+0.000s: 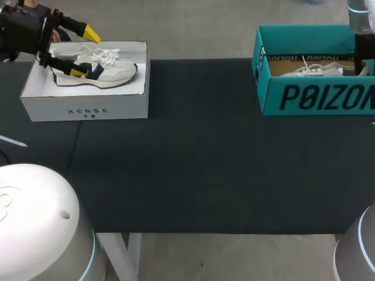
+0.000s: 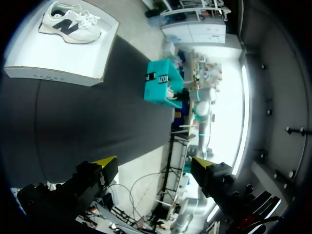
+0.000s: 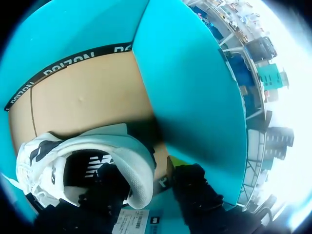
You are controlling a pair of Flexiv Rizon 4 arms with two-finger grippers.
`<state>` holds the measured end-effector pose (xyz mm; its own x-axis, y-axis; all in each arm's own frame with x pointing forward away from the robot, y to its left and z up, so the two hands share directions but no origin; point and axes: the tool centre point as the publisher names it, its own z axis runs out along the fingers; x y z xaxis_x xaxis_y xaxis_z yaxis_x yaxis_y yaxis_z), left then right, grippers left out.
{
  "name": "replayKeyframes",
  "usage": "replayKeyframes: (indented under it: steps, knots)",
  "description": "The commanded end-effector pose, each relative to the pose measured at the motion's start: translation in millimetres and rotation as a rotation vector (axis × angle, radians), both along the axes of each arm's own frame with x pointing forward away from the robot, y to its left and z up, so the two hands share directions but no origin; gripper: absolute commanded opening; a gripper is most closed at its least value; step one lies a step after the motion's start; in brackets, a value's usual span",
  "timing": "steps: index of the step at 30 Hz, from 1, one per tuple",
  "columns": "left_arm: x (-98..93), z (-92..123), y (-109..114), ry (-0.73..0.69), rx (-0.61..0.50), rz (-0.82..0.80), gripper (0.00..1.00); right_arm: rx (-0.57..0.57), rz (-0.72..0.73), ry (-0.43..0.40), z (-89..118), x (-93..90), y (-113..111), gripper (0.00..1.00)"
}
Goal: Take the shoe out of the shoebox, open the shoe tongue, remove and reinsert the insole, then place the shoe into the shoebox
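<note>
L arm [image 1: 23, 26] is held raised; black L gripper w/ yellow tips [image 2: 153, 165] is spread wide, nothing betw. the fingers. R arm [image 1: 358, 29] is pointed steeply down; R gripper [image 3: 139, 168] is open around a white fabric sneaker [image 3: 122, 141] at the heel wall, one finger inside, one outside.

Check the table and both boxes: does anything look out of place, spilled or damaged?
Nothing stands out. One white shoe stands on its sole in the white box, a second shoe sits inside the teal shoebox, and both boxes rest flat on the dark table. Nothing is spilled or visibly damaged.
</note>
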<state>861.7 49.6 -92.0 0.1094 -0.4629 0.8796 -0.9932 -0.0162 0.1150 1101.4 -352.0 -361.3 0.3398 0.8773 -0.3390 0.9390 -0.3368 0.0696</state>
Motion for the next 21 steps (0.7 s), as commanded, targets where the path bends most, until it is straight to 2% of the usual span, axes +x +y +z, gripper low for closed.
replayKeyframes:
  steps: [1,8,11,21]
  knots:
    - [0.6,0.1,-0.2,0.001,0.002,-0.001,1.0,0.001,-0.003,0.001,4.2,1.1,1.0,0.44]
    - [0.6,0.1,-0.2,0.001,0.002,-0.001,1.0,0.0,-0.006,-0.022,21.1,1.3,2.0,0.49]
    - [0.6,0.1,-0.2,0.001,0.002,-0.001,1.0,0.009,-0.012,-0.025,29.0,2.2,1.5,0.61]
    - [0.6,0.1,-0.2,0.001,0.002,-0.001,1.0,0.042,0.005,-0.059,60.0,6.3,11.3,0.64]
